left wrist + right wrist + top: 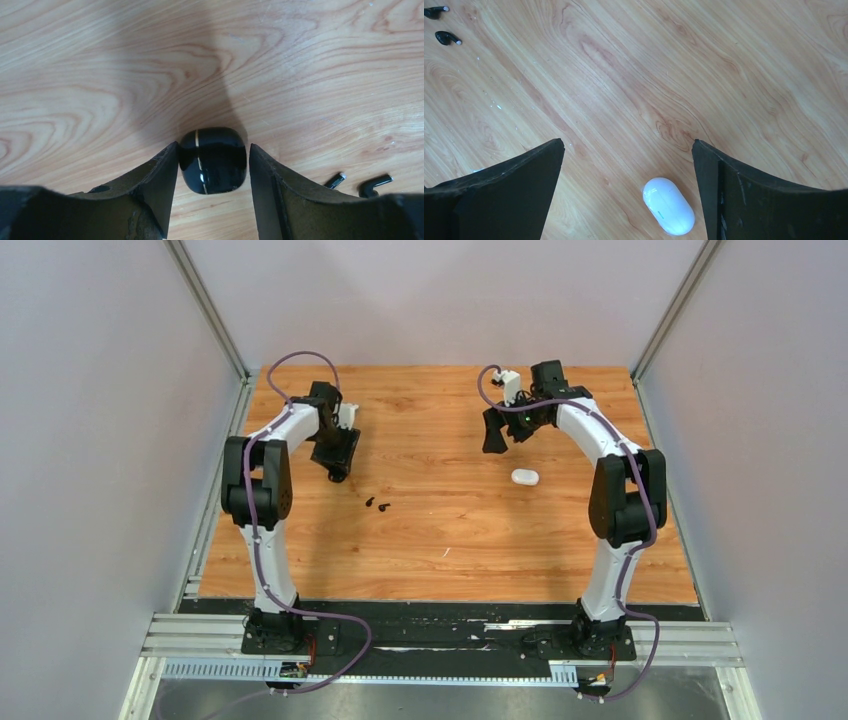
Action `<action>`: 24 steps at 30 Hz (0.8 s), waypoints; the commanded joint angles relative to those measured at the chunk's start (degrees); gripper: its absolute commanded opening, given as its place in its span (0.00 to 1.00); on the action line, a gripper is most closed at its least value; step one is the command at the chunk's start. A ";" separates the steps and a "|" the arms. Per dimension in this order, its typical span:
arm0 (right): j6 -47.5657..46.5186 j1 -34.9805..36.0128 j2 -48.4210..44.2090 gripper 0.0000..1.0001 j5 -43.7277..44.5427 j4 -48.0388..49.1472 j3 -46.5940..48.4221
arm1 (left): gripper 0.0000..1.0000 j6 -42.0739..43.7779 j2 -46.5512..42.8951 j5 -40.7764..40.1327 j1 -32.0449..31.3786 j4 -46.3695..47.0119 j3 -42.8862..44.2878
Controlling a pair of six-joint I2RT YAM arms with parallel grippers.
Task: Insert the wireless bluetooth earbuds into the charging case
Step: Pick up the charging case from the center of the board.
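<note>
Left jaws flank the black case [213, 160], grip unclear, black earbuds [369, 189] at its three o'clock; right jaws stand wide, white case [669, 205] at six o'clock.

Bright, even light, soft diffuse shadows, sharp focus, little glare

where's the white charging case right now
The white charging case lies on the table, right of centre in the top view, just beside the open right gripper, well right of the black earbuds.
</note>
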 commanded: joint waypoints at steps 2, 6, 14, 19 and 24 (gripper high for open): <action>1.41 -0.12 -2.53 0.99 -1.22 0.74 -1.60 | 0.60 1.35 2.36 -2.04 -2.62 -3.61 3.73; 1.26 -0.06 -3.55 0.99 -1.42 0.93 -2.78 | 0.49 1.20 3.31 -5.88 -3.67 -6.24 3.88; -0.08 -0.22 -5.97 0.95 -7.94 1.38 -1.47 | 0.13 1.11 -0.96 8.88 -3.65 -7.74 7.92; 2.56 0.77 -8.75 0.83 -15.59 5.91 1.38 | 0.00 -9.82 -11.73 26.20 -3.54 11.51 4.22; 11.55 6.87 -15.01 0.82 -1.73 34.34 -9.60 | 0.00 -33.45 -14.26 30.03 -3.39 39.83 -1.14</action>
